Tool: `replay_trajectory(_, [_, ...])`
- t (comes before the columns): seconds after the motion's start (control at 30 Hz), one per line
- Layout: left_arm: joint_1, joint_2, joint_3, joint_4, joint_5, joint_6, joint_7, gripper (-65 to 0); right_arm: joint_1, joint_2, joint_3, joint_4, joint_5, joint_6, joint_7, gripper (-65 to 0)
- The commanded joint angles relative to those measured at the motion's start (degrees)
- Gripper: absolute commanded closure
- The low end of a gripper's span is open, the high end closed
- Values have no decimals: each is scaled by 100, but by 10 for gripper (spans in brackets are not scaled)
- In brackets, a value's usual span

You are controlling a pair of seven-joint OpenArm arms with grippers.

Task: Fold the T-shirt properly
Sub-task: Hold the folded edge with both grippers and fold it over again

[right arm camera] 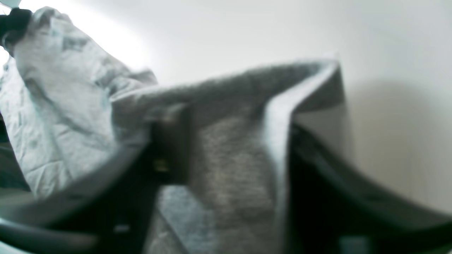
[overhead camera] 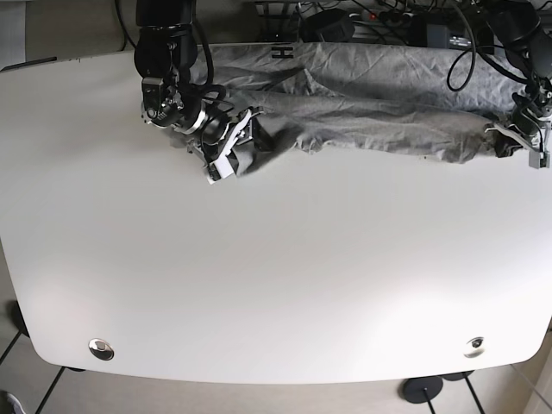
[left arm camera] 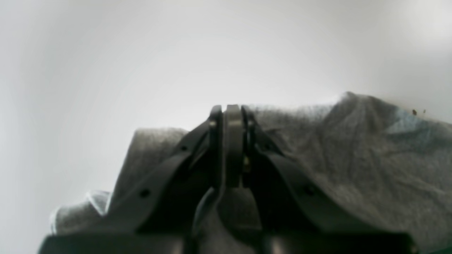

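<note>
When you look through the left wrist camera, you see the left gripper (left arm camera: 233, 109) with its two black fingers pressed tight together, and no gap shows between them. The grey T-shirt (left arm camera: 353, 158) lies bunched under and behind the fingers, and a strip of cloth seems to run up between them, so the claw looks clenched on the shirt. Behind it you see the white table (left arm camera: 176, 53).

In the right wrist camera the picture is blurry. The right gripper (right arm camera: 226, 148) has its dark fingers spread apart, with a thick fold of the T-shirt (right arm camera: 229, 169) sitting between them. You cannot tell if the fingers are squeezing the cloth or just resting around it. More of the shirt hangs crumpled on the left side.

From the base camera, you see the T-shirt (overhead camera: 379, 103) stretched in a long crumpled band along the far edge of the table (overhead camera: 276, 276). The right gripper (overhead camera: 226, 142) is at the shirt's left end, touching the cloth. The left gripper (overhead camera: 526, 138) is at the shirt's right end, also on the cloth. Black cables (overhead camera: 388, 17) lie past the far edge.
</note>
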Motion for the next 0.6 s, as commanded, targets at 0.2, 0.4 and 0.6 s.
replay_trajectory(0.2, [-12,-196,-494,121,-915,-10,-98,0,-126,-2,31,1049,105,32,76,-19])
replay_trajectory(0.4, [207,-187,-766,411,-968,-10,-54,0,-926,-11,31,2297,105,23,-118,-19])
replay_trajectory(0.6, [656,-143,-1522,1440,-959,-10,1001,0,-1867,-11,31,2991,281,23,-206,-19])
